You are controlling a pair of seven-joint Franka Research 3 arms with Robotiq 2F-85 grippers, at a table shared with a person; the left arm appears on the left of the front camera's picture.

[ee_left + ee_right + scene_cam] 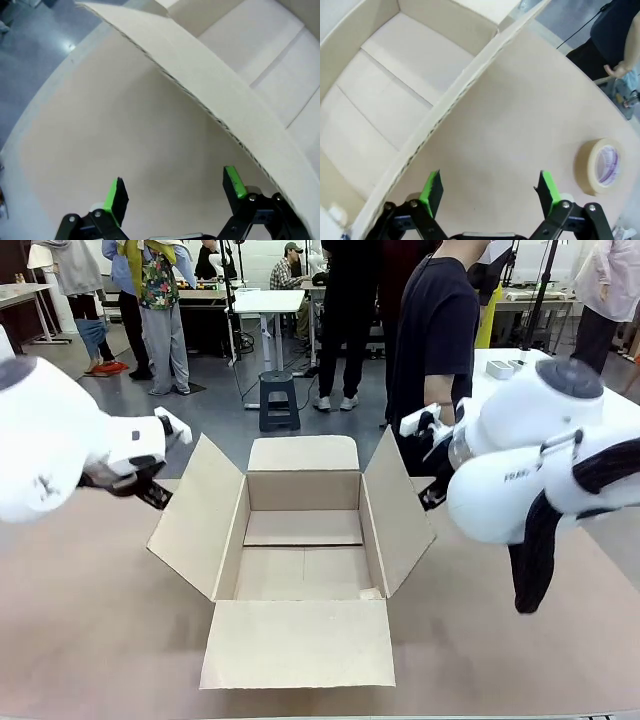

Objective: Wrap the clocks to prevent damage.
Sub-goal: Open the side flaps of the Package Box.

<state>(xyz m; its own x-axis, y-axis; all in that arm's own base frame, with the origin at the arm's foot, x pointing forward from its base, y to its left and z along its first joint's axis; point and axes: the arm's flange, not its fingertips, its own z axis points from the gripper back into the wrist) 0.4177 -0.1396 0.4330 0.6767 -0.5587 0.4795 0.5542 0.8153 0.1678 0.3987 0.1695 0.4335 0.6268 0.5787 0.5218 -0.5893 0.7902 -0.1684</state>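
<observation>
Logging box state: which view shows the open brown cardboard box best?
Front view: the open brown cardboard box whole, four flaps spread, floor visible. Both wrist views catch one flap edge and part of the inside.

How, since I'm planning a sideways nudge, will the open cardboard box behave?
The cardboard box looks empty, so it would probably slide easily across the table. Its splayed side flaps are thin and would likely bend rather than carry the push.
</observation>
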